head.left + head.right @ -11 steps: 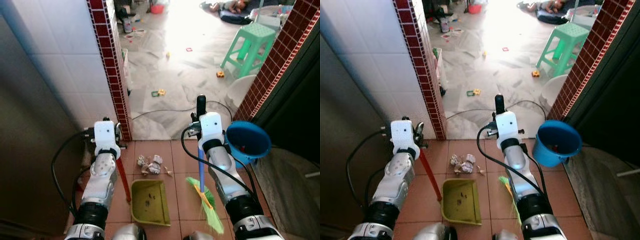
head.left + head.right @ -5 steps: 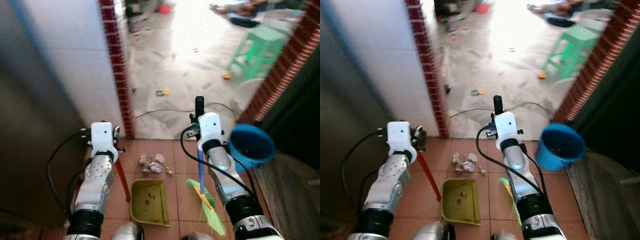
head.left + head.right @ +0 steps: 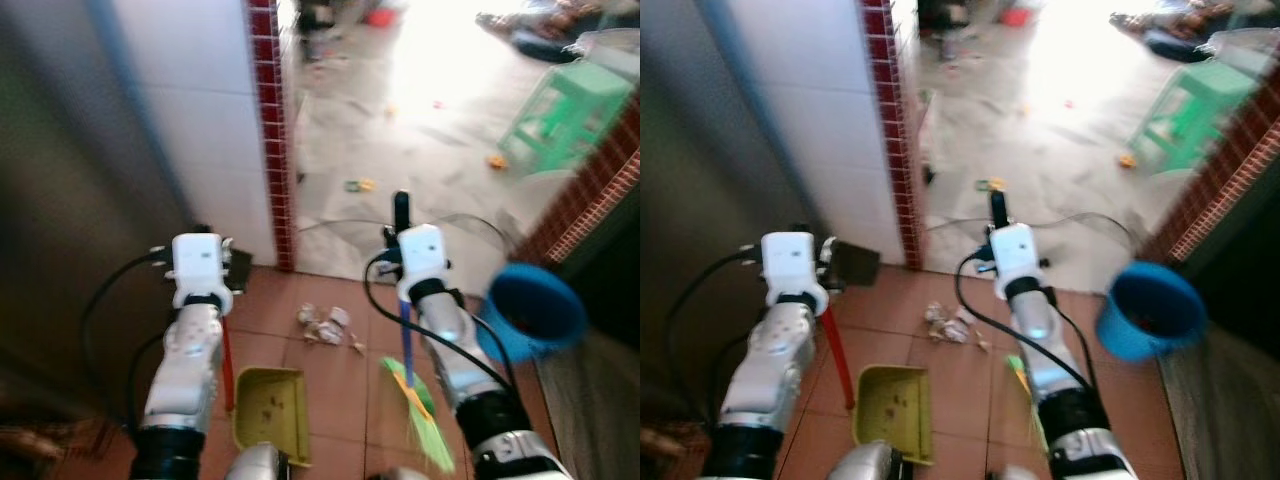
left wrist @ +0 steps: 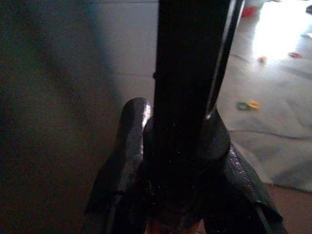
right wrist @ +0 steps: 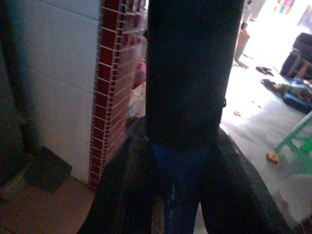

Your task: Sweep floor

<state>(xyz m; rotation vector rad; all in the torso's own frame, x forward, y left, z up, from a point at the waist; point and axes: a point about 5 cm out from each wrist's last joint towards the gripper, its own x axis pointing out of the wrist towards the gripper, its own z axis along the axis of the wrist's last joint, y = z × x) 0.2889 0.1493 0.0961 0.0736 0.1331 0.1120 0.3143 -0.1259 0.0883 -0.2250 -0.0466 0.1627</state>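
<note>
The right claw (image 3: 402, 215) grips a blue broom (image 3: 405, 345), its green bristles on terracotta tiles beside crumpled litter (image 3: 326, 325); the left claw (image 3: 222, 262) clasps the red-handled plastic dustpan (image 3: 268, 428), below the litter.

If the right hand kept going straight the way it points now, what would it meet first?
Probably nothing close: the right hand, shut on the broom, points through the doorway over open grey floor. Depth is unclear.

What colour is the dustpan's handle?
Red. The dustpan itself is yellow-green; its handle shows best in the right eye view.
</note>
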